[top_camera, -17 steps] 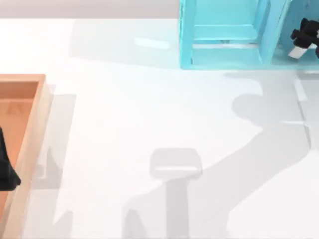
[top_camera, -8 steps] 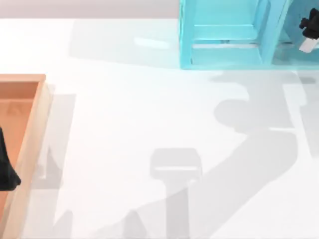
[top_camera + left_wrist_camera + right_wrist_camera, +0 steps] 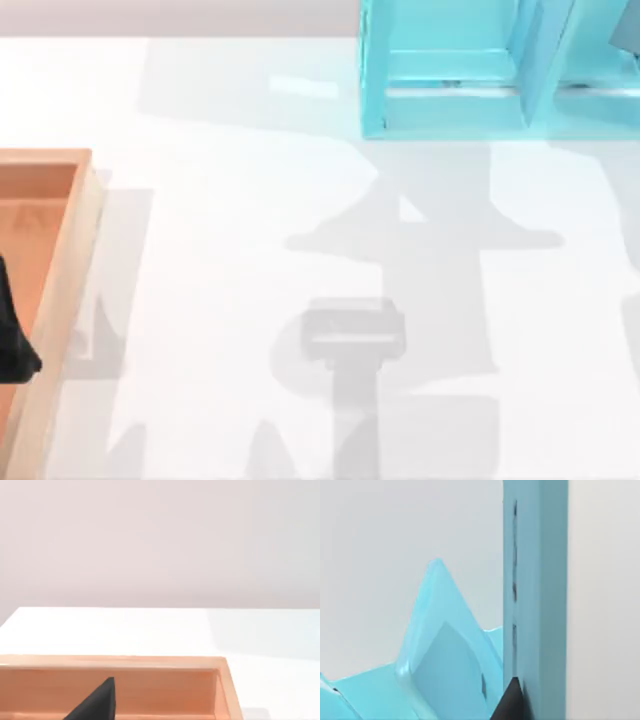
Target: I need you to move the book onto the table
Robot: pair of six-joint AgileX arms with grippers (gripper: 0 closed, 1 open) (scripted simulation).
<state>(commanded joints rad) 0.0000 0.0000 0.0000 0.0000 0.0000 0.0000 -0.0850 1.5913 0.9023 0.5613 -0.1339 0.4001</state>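
The book (image 3: 540,580) is a teal-blue slab standing upright and close in the right wrist view. My right gripper (image 3: 512,705) is shut on it, one dark fingertip (image 3: 509,700) pressed against its cover. Behind it the light blue shelf unit (image 3: 440,645) looks slanted. In the top view that shelf unit (image 3: 450,70) stands at the back right of the white table (image 3: 250,220), and a large arm shadow lies across the table's middle. My left gripper (image 3: 12,340) is parked over the wooden tray (image 3: 60,250) at the left edge.
The tray's rim (image 3: 150,662) runs along the table's left side, with one dark left fingertip (image 3: 97,702) above its floor. The shelf unit has upright dividers and open compartments. A pale wall rises behind the table.
My right gripper has moved from the shelf's right compartment toward the top view's far right corner, up and out of sight. Its shadow has swung from the table's right side to the middle.
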